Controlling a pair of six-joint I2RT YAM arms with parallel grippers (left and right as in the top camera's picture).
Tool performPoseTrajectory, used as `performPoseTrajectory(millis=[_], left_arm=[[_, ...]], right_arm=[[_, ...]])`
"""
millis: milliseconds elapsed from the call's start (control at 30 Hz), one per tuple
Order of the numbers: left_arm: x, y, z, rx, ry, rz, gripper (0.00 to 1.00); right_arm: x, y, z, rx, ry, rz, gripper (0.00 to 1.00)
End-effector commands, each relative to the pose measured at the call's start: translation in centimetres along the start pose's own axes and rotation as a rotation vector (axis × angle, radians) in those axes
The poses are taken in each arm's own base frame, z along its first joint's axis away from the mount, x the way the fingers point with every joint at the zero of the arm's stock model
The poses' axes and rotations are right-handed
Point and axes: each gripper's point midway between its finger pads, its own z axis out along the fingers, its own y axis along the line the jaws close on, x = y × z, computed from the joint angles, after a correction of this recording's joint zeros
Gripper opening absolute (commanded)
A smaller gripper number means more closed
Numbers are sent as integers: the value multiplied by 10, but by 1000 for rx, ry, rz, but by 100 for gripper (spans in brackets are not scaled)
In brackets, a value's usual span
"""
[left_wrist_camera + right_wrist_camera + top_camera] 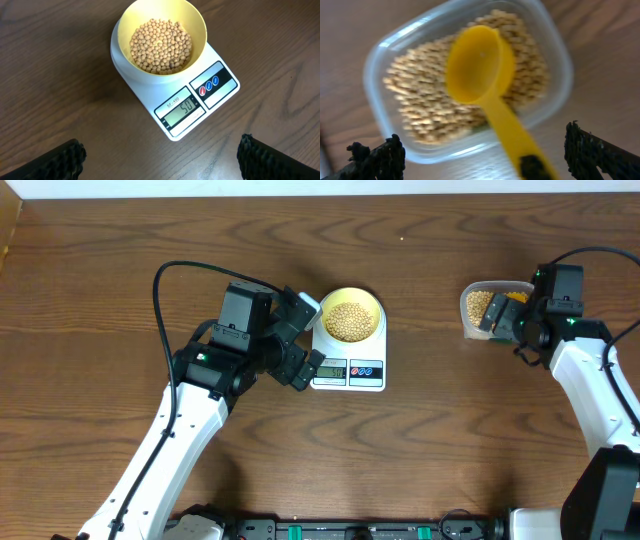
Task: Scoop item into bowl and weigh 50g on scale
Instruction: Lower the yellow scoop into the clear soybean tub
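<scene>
Scale, labelled SF-400, is reading 50 and carrying the bowl of soybeans. Left claw is hanging open beside the scale. The right wrist view is showing the right claw gaping around a yellow scoop.

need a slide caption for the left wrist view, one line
Left wrist view: pale yellow bowl of beans sitting on the white scale, display reading 50.
</scene>
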Motion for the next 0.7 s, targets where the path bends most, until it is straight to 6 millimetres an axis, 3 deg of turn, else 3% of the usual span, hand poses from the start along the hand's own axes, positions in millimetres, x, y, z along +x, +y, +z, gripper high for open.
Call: performPoseTrajectory(millis=[0, 300, 433, 667], left_arm=[[0, -1, -2, 8, -6, 0, 99], [0, -1, -2, 8, -6, 0, 99], [0, -1, -2, 8, -6, 0, 99], [0, -1, -2, 8, -6, 0, 99]], right_arm=[[-4, -26, -2, 143, -17, -117, 99], [-8, -23, -12, 137, -36, -145, 99], [-19, -10, -28, 67, -97, -157, 99], [-36, -5, -64, 42, -201, -232, 99]])
